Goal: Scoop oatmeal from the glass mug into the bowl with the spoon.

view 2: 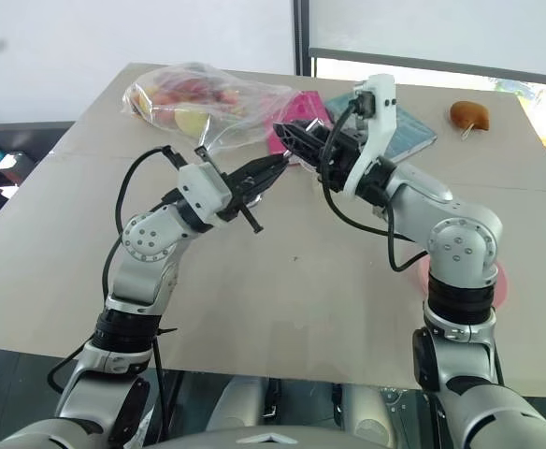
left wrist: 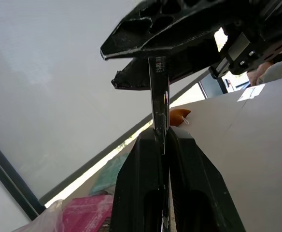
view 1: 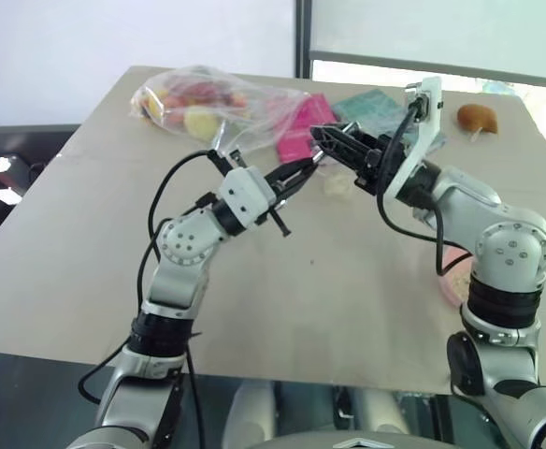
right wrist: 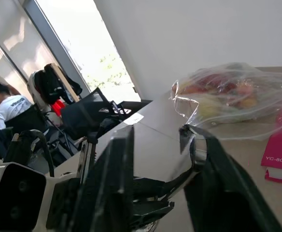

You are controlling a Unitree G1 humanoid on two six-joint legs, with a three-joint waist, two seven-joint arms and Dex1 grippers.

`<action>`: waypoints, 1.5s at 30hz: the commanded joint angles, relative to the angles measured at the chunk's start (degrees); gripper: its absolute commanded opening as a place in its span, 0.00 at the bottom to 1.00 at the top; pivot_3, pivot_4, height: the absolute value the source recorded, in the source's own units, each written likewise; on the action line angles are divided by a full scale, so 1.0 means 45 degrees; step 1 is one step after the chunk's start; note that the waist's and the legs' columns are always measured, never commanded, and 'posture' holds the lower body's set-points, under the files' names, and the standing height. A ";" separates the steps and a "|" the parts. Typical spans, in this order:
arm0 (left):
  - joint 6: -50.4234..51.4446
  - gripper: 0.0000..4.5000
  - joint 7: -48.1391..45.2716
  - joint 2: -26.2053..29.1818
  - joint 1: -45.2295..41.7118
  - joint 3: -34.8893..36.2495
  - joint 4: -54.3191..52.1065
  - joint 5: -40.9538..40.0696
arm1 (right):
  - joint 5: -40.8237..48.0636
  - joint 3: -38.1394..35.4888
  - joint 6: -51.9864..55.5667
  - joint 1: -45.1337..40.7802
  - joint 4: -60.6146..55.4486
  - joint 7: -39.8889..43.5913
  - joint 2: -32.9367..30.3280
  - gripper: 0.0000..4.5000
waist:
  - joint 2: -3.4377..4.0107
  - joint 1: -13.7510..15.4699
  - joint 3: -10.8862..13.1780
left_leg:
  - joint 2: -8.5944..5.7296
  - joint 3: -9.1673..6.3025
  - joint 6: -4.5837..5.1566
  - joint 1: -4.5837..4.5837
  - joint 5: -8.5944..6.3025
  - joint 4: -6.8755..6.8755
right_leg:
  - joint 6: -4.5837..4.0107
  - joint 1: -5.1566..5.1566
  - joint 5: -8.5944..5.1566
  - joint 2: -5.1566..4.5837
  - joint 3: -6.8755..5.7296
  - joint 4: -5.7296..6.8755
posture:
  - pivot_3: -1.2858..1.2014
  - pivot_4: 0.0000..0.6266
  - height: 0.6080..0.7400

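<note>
1. Left gripper (view 2: 271, 171) is clamped tight on the spoon (left wrist: 159, 104), held up in the air over the middle of the table (view 2: 282, 299).
2. Right gripper (view 2: 287, 134) meets it tip to tip, its fingers at the spoon's far end. Not closed on it; still closing or not, can't tell.
3. Bowl (view 2: 497, 285) sits by the table's right edge, mostly hidden behind the right arm.
4. Glass mug (view 1: 337, 182) stands just below the grippers, oatmeal not discernible.
</note>
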 commanded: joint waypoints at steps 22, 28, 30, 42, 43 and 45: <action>0.6864 0.48 0.1472 -0.0192 -0.2550 0.1508 0.3634 -0.2999 | 0.6425 -0.1734 -0.1302 0.3324 -0.3566 -0.4412 -0.2720 0.00 | -0.0003 -0.0113 0.0001 | -0.0003 -0.0081 0.0001 0.0000 0.0001 0.0002 | 0.0010 0.0004 -0.0004 0.0007 -0.0003 0.0004 | 0.52 0.24 1.00; 0.5369 0.48 0.2030 -0.1614 -0.4696 0.0728 0.8095 -0.1228 | 0.6606 -0.1074 -0.2396 0.3796 -0.4475 -0.5833 -0.2953 0.00 | -0.0007 -0.0057 0.0003 | -0.0036 -0.0064 0.0004 -0.0011 0.0003 0.0010 | 0.0011 0.0018 -0.0004 0.0011 0.0005 -0.0004 | 0.52 0.24 1.00; 0.4806 0.48 0.2176 -0.1896 -0.5373 0.0757 0.9490 -0.0906 | 0.6392 -0.0919 -0.2730 0.4080 -0.4787 -0.6158 -0.2997 0.00 | -0.0008 -0.0064 0.0003 | -0.0036 -0.0068 0.0004 -0.0016 0.0003 0.0007 | 0.0011 0.0016 -0.0004 0.0011 0.0003 -0.0010 | 0.52 0.24 1.00; 0.2150 0.48 0.2516 -0.3239 -0.8339 0.1040 1.5179 0.0253 | 0.6103 -0.0205 -0.4129 0.4582 -0.5668 -0.7312 -0.3487 0.00 | -0.0011 -0.0018 0.0005 | -0.0041 -0.0075 0.0005 -0.0033 0.0002 0.0000 | 0.0016 0.0014 -0.0006 0.0010 -0.0001 -0.0029 | 0.52 0.24 1.00; 0.2009 0.48 0.2665 -0.3309 -0.8493 0.1133 1.5434 0.0260 | 0.6097 -0.0188 -0.4194 0.4593 -0.5712 -0.7351 -0.3572 0.00 | -0.0012 -0.0010 0.0005 | -0.0042 -0.0076 0.0005 -0.0032 0.0002 0.0000 | 0.0016 0.0014 -0.0006 0.0010 -0.0001 -0.0030 | 0.52 0.24 1.00; 0.1779 0.48 0.2918 -0.3448 -0.8752 0.1335 1.5922 0.0270 | 0.6081 -0.0171 -0.4359 0.4643 -0.5783 -0.7446 -0.3718 0.00 | -0.0013 0.0006 0.0007 | -0.0043 -0.0078 0.0005 -0.0033 0.0002 0.0001 | 0.0016 0.0014 -0.0006 0.0009 -0.0001 -0.0030 | 0.52 0.24 1.00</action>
